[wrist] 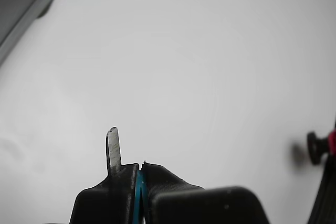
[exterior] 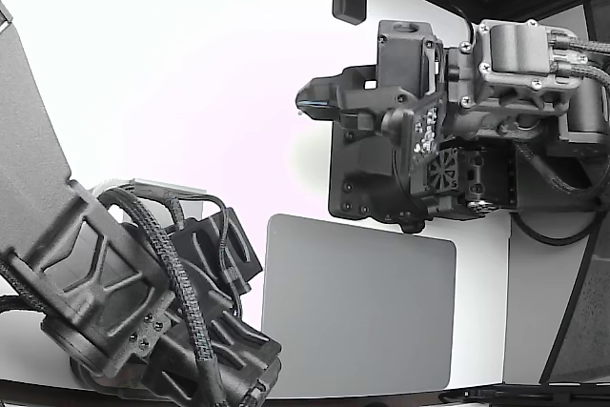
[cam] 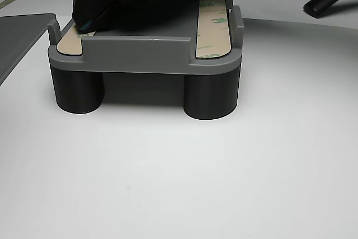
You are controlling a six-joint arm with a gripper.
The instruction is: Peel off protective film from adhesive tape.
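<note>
My gripper (wrist: 140, 174) is closed, fingertips meeting, nothing visibly between them. Tape strips (cam: 214, 25) lie flat on the grey fixture (cam: 145, 54). Film looks thin, limp; pinch a corner.

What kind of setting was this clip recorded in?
Probably a lab or assembly test bench. A plain white table carries a grey fixture holding tape strips with printed liner. The gripper sits low over one strip, and a second arm stands beside a grey mat.
</note>
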